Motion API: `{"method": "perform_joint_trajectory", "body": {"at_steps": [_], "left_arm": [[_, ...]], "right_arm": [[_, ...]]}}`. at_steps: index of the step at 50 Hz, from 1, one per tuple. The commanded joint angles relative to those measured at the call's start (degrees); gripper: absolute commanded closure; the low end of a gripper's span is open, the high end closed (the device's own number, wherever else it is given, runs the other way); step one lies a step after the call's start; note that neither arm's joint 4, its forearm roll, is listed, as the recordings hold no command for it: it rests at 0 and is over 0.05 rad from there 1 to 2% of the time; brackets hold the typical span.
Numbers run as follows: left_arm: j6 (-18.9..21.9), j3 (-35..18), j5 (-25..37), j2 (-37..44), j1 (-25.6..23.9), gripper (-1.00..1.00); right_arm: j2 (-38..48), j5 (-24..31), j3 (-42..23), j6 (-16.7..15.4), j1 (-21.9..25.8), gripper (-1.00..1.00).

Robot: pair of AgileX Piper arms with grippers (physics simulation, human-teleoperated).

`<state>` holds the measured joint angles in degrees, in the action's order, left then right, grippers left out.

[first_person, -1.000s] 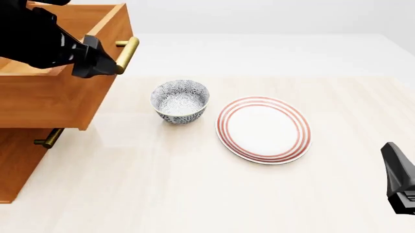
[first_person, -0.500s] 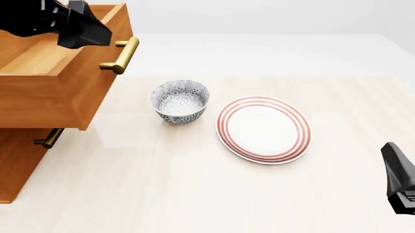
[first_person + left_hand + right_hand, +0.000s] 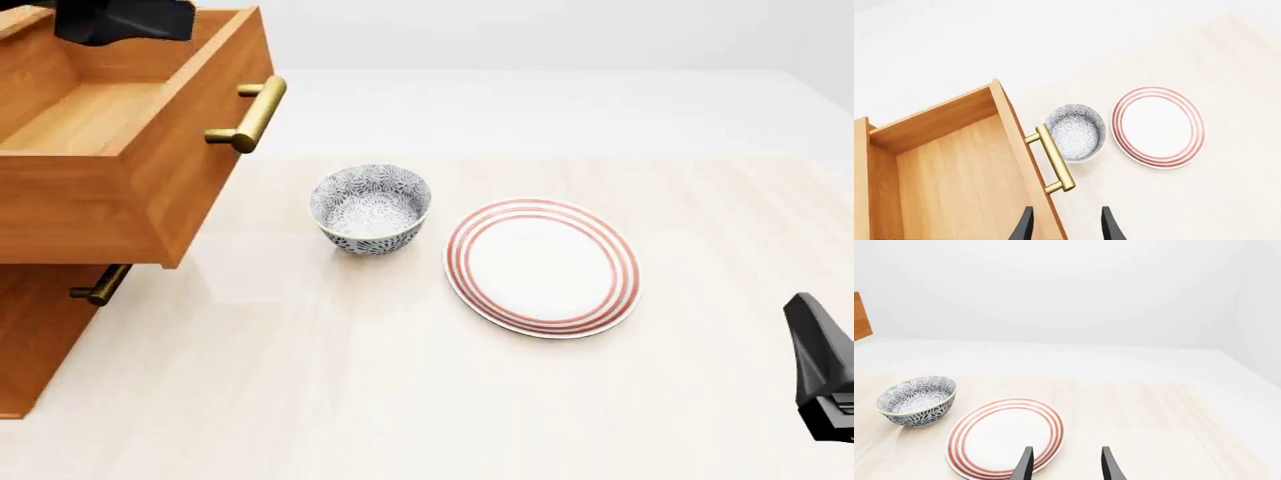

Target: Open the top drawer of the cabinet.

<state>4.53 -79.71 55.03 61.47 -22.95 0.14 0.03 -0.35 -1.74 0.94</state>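
The top drawer (image 3: 127, 170) stands pulled far out of the cabinet (image 3: 34, 335) at the left, its plain-wood inside empty. Its brass bar handle (image 3: 248, 114) is free. My left gripper (image 3: 123, 20) hovers high above the drawer's back part, well clear of the handle. From the left wrist view I look down on the open drawer (image 3: 954, 175) and handle (image 3: 1053, 162), and the left gripper (image 3: 1066, 229) is open with nothing held. The right gripper (image 3: 821, 375) rests low at the near right, and in its own view it (image 3: 1066, 469) is open and empty.
A patterned blue-white bowl (image 3: 371, 208) sits just right of the drawer's front. A red-ringed white plate (image 3: 542, 266) lies beside it, mid-table. A lower drawer's brass handle (image 3: 100, 288) shows under the open drawer.
My left gripper has let go of the brass handle and risen up and back to the left, above the drawer. The drawer has stayed pulled out. The right arm has not moved.
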Motion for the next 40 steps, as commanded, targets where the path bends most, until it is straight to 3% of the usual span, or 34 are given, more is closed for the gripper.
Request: {"method": "perform_joint_trajectory", "body": {"at_steps": [1, 40], "left_arm": [[0.05, -1.09, 0.16, -1.80, 0.45, -1.00], [-0.39, -5.74, 2.13, -9.92, 5.11, -1.00]], "right_arm": [[0.00, 0.01, 0.00, -0.01, 0.00, -1.00], [0.00, -0.01, 0.00, 0.00, -0.01, -1.00]]}}
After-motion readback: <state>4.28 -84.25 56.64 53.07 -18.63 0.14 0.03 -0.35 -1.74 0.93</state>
